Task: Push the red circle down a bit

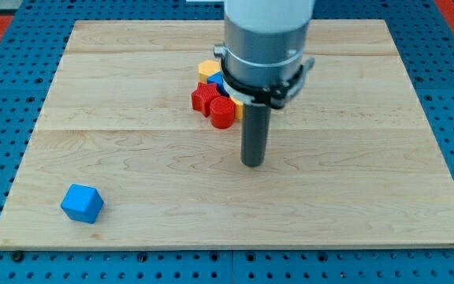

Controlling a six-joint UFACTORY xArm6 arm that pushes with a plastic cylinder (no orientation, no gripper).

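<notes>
Blue cube nearest, far down-left of the red circle on the counter. No readable writing. My tip touching nothing, just down-right of it. Red block, yellow block crowded behind.

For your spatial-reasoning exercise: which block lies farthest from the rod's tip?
The blue cube, alone near the board's bottom-left corner. The other blocks, including the red circle, cluster just up-left of my tip.
</notes>
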